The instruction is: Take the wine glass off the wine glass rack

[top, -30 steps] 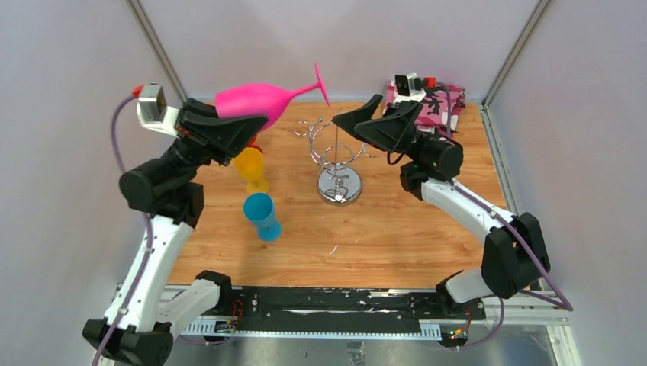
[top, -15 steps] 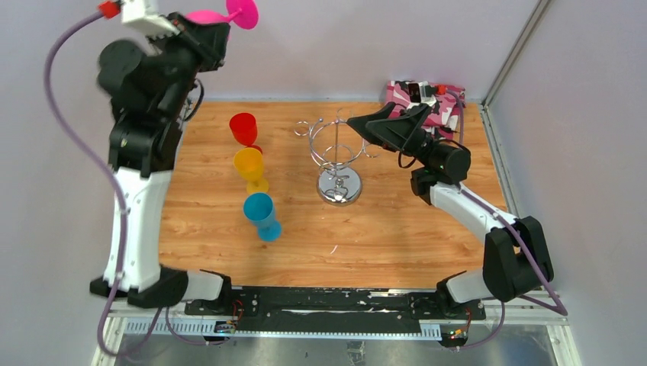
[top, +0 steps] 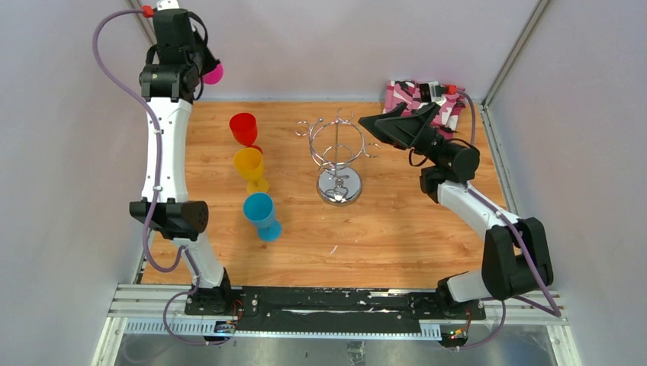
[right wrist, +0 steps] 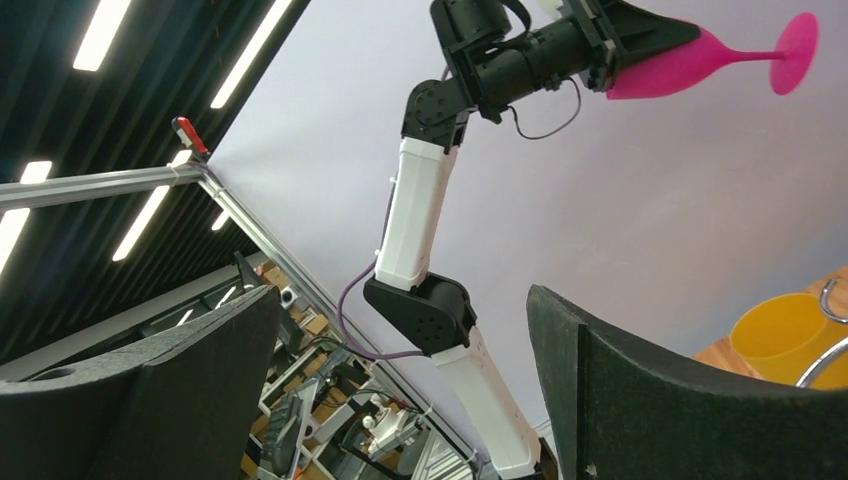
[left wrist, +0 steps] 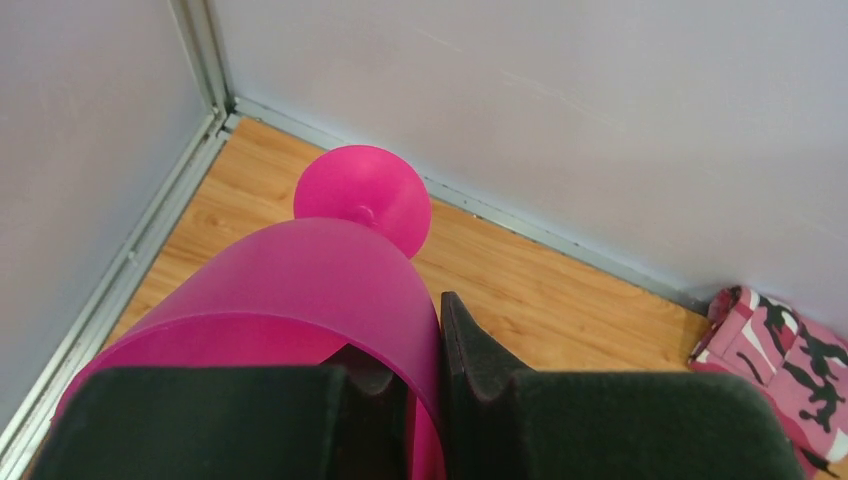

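Holding the pink glass [top: 213,73] up high at the far left corner, the left claw [top: 195,65] is narrow and pinched on the bowl wall. In the left wrist view one finger [left wrist: 365,375] sits inside the bowl and the other outside, with the glass [left wrist: 300,280] pointing its round foot away toward the corner where the walls meet the surface [left wrist: 520,290]. In the right wrist view the glass [right wrist: 690,60] lies about level in the air, the foot to the right, gripped by the left claw [right wrist: 630,35] at the end of a tall raised arm. The glass is off the rack [top: 338,156] and well apart from it, up and to the far left. The rack stands upright mid surface [top: 397,221] on its disc base, chrome hooks curled on top. Left of the rack three cups run in a row from far to near: red cup [top: 243,127], yellow cup [top: 249,164], blue cup [top: 259,210]. The right claw [top: 375,122] is wide and holds nothing; it hovers just right of the rack top without touching it, and its fingers [right wrist: 150,390] frame the left arm in its own view. A pink camo cloth [top: 423,99] lies at the far right corner behind the right claw.
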`<state>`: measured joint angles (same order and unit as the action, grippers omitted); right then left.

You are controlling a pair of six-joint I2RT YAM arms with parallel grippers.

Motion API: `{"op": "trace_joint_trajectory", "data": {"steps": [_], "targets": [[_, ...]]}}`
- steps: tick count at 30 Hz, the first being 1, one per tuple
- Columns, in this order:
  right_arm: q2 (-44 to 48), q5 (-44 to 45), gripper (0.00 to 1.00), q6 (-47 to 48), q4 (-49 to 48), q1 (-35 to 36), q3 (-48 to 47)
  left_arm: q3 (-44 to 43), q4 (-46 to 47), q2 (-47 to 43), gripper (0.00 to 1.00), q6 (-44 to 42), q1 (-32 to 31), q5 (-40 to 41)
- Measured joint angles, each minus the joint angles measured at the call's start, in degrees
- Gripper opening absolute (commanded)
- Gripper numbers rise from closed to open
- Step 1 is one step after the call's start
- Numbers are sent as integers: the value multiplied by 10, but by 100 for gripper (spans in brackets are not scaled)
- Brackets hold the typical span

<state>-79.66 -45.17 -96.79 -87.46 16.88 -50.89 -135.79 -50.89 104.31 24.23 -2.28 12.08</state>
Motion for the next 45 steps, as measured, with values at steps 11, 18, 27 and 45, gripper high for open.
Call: {"op": "trace_joint_trajectory", "data": {"steps": [11, 18, 27, 45], "targets": [[-34, -14, 97, -1, 0, -14, 1, -4, 0, 10, 0, 0, 7, 69], [-41, -19, 97, -1, 0, -21, 1, 40, -5, 56, 0, 0, 16, 85], [-56, -23, 97, -1, 0, -28, 5, 47, -5, 114, 0, 3, 33, 83], [-80, -24, 97, -1, 0, -35, 8, 70, 6, 141, 0, -5, 33, 95]]}}
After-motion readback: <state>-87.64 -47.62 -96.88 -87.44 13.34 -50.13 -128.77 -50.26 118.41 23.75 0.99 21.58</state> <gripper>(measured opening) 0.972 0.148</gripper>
